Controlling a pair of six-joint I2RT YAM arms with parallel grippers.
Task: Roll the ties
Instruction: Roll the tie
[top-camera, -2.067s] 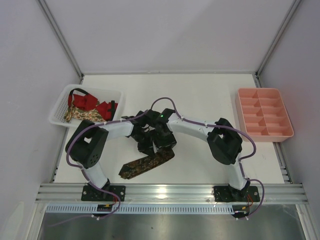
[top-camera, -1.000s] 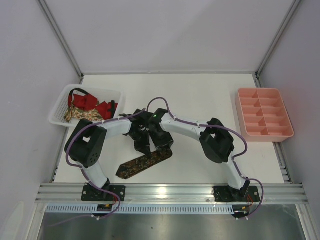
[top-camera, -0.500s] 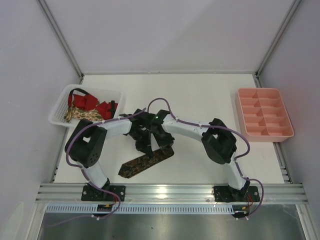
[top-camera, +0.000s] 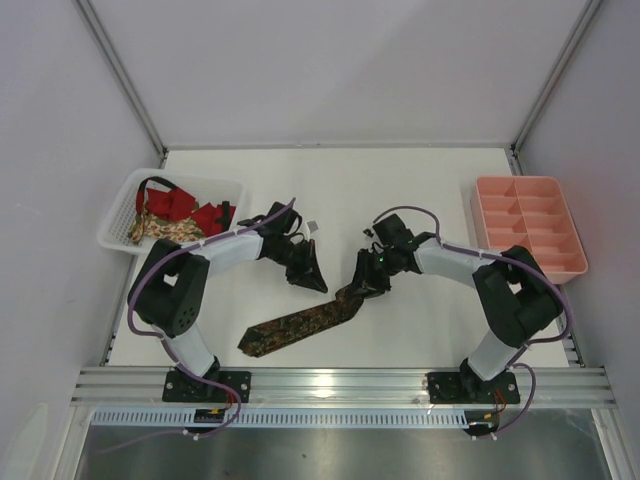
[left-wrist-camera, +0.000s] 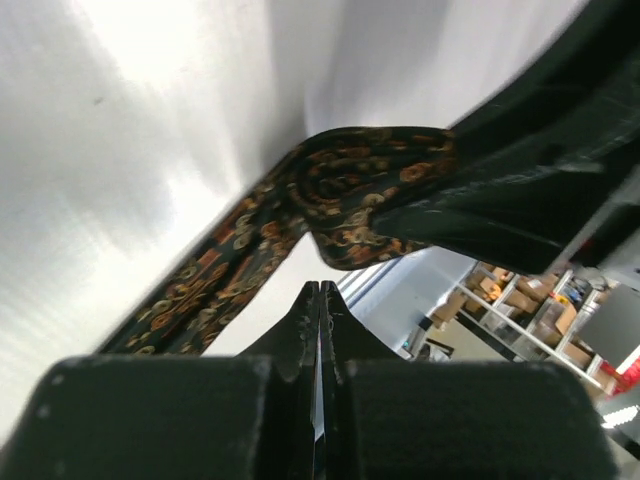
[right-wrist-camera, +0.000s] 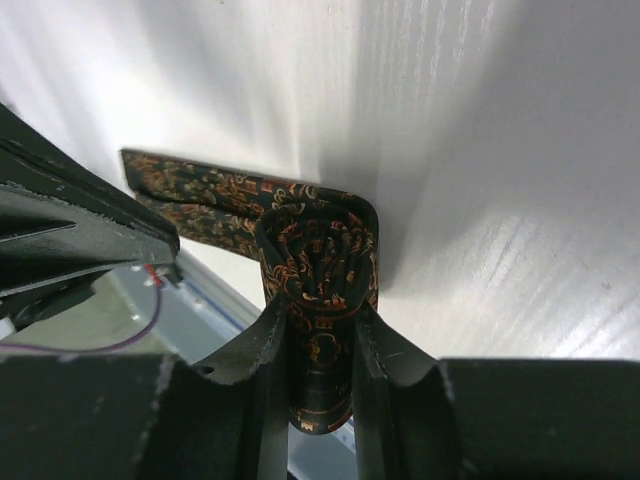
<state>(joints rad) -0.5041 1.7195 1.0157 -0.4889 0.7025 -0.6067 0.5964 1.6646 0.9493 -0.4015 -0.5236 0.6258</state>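
R gripper clamped on rolled end of brown tie; I see roll pinched between fingers. Rest of tie flat on table, running diag toward near edge, pointed tip closest to L arm base. L gripper clenched, nothing in it, just L of roll. Red tie + floral tie in white basket, far-L corner. Pink tray at R edge.
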